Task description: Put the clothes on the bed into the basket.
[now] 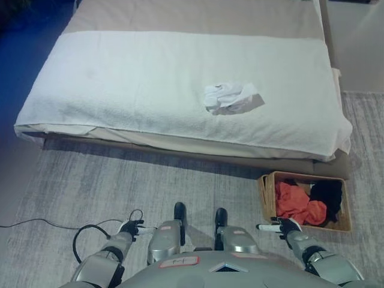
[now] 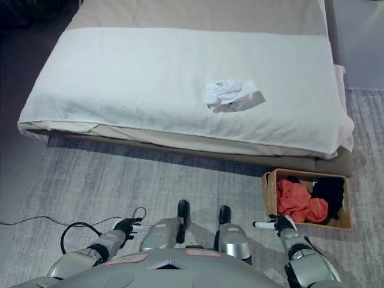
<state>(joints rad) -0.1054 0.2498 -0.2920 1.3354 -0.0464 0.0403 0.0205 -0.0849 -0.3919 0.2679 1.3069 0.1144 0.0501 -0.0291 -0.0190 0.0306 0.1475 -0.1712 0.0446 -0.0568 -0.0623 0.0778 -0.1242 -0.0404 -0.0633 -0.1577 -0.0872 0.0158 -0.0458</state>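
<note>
While the bed [image 1: 150, 84] fills the upper view under a white cover, one crumpled white garment [image 1: 227, 96] lies on it right of centre, well back from the near edge. Below the bed's near right corner, a wicker basket [image 1: 268, 198] stands on the grey rug [image 1: 90, 186], holding a red garment [image 1: 299, 204] and a black garment [image 1: 329, 195]. Open rug spreads between bed and robot. Low at the left, the left hand [image 1: 129, 228] hangs with fingers loosely extended, holding nothing. Just beside the basket's near left corner, the right hand [image 1: 283, 226] is likewise relaxed.
</note>
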